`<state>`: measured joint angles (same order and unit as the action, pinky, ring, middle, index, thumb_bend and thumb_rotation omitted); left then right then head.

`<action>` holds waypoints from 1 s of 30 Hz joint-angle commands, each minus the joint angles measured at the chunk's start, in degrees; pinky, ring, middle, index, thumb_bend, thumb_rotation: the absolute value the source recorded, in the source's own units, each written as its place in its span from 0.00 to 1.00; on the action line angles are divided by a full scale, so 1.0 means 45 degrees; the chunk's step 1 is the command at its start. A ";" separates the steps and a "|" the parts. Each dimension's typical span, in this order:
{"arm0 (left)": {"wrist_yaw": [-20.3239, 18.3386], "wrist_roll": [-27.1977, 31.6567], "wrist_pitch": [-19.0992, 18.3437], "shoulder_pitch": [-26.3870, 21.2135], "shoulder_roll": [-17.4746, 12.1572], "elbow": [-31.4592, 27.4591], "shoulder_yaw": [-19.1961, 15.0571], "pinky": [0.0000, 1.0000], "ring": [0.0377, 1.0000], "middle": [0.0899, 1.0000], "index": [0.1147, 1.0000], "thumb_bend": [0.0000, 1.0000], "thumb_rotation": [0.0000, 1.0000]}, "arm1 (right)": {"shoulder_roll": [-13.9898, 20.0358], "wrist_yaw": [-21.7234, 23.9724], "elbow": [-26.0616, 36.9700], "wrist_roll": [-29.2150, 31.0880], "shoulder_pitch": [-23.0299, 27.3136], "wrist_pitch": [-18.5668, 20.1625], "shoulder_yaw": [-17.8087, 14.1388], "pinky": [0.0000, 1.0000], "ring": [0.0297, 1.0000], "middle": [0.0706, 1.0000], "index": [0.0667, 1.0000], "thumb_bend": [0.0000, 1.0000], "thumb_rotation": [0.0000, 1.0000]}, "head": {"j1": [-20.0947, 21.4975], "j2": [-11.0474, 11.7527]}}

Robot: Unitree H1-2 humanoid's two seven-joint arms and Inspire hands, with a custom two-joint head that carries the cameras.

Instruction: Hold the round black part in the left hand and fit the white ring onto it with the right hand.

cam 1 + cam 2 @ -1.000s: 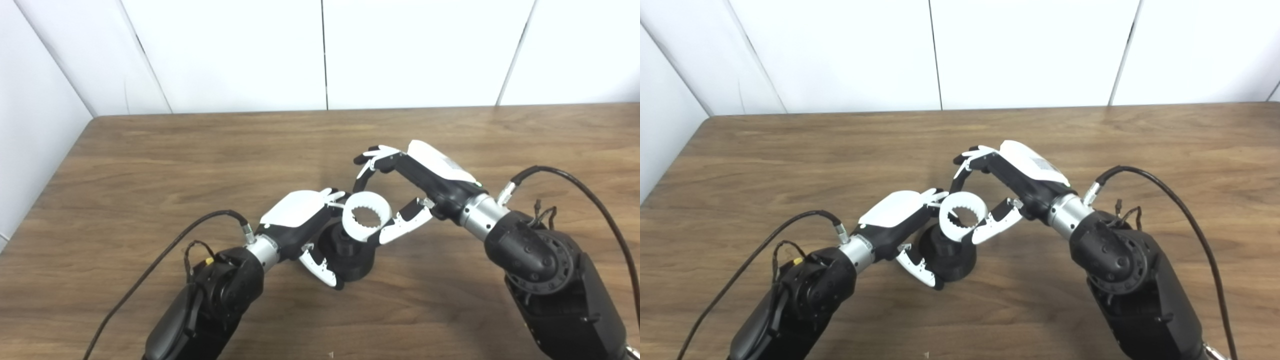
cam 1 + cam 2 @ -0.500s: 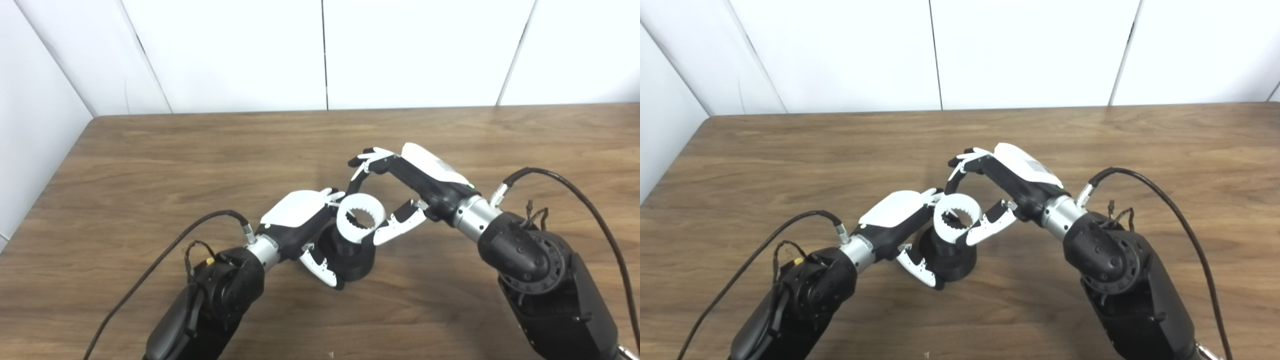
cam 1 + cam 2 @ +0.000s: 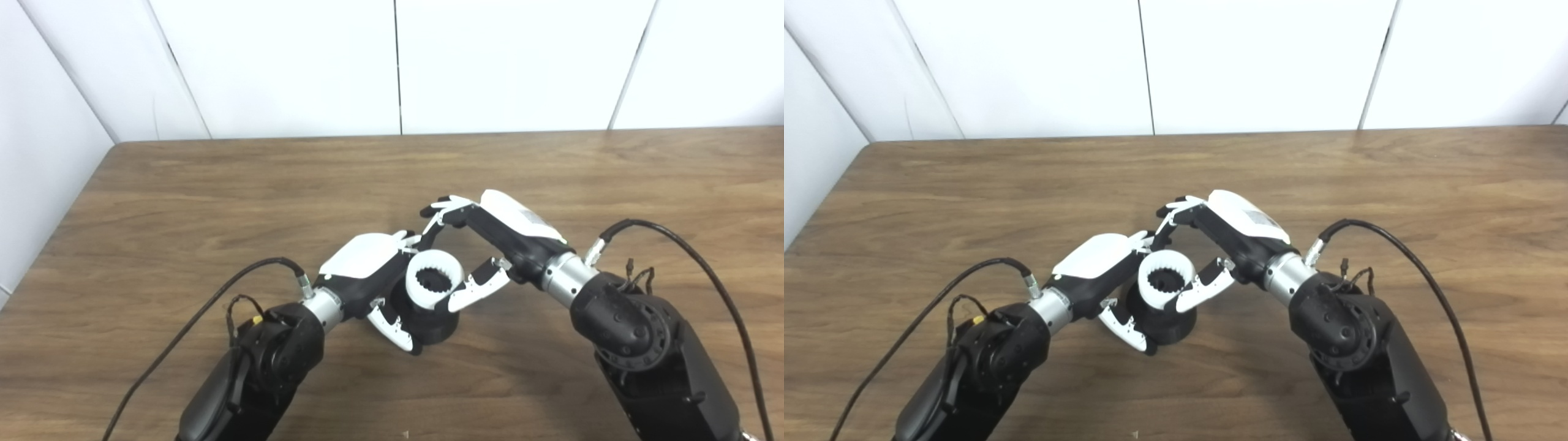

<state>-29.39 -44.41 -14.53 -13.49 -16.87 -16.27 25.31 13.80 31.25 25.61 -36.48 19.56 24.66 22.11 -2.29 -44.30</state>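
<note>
Left hand (image 3: 373,269) wrapped round black part (image 3: 429,315), bracing it on table (image 3: 184,202). Right hand (image 3: 490,245) pinching white ring (image 3: 433,280) by outer rim, directly over part's top hub (seated or not: cannot tell). Likely rigid, light plastic; toothed bore probably needs square alignment. Best gripped at rim edges, bore kept free.

one white ring (image 3: 434,280) sits between the right hand's (image 3: 490,245) fingers. one round black part (image 3: 429,318) sits between the left hand's (image 3: 373,275) fingers. one table (image 3: 184,196).
</note>
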 commanded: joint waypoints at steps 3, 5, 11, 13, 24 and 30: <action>-0.0173 -0.0128 0.0149 -0.0236 0.0031 -0.0146 0.0188 0.88 1.00 0.96 0.64 0.93 0.16 | -0.0122 -0.0272 0.0180 0.0080 0.0304 -0.0323 -0.0087 0.82 0.95 0.85 0.45 0.52 0.15 | -0.0014 -0.0007; -0.0238 -0.0147 0.0079 -0.0237 0.0046 -0.0182 0.0194 0.88 1.00 0.97 0.64 0.93 0.15 | -0.0120 -0.0304 0.0161 0.0096 0.0272 -0.0360 -0.0098 0.82 0.95 0.85 0.45 0.52 0.15 | -0.0024 -0.0004; -0.0180 -0.0141 0.0117 -0.0231 0.0139 -0.0182 0.0200 0.88 1.00 0.97 0.64 0.94 0.14 | -0.0119 -0.0377 0.0106 0.0213 0.0230 -0.0428 -0.0162 0.81 0.95 0.85 0.45 0.52 0.15 | -0.0059 -0.0015; -0.0189 -0.0156 0.0115 -0.0241 0.0162 -0.0211 0.0209 0.88 1.00 0.96 0.64 0.93 0.15 | -0.0126 -0.0376 0.0106 0.0221 0.0244 -0.0401 -0.0156 0.82 0.95 0.85 0.45 0.52 0.15 | -0.0057 -0.0029; 0.0028 -0.0258 0.0386 -0.0290 0.0198 -0.0057 0.0339 0.89 1.00 0.96 0.66 0.92 0.17 | -0.0017 -0.0323 0.0135 0.0201 0.0281 -0.0540 -0.0008 0.83 0.95 0.85 0.45 0.52 0.15 | -0.0085 -0.0021; 0.0040 -0.0275 0.0357 -0.0338 0.0212 -0.0034 0.0374 0.86 1.00 0.96 0.70 0.92 0.18 | -0.0014 -0.0320 0.0096 0.0127 0.0282 -0.0642 0.0045 0.84 0.95 0.85 0.45 0.52 0.15 | -0.0097 -0.0028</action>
<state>-29.34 -44.82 -14.45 -13.67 -16.49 -16.38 25.96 13.88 31.02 25.48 -35.56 19.23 23.74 22.37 -2.72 -44.38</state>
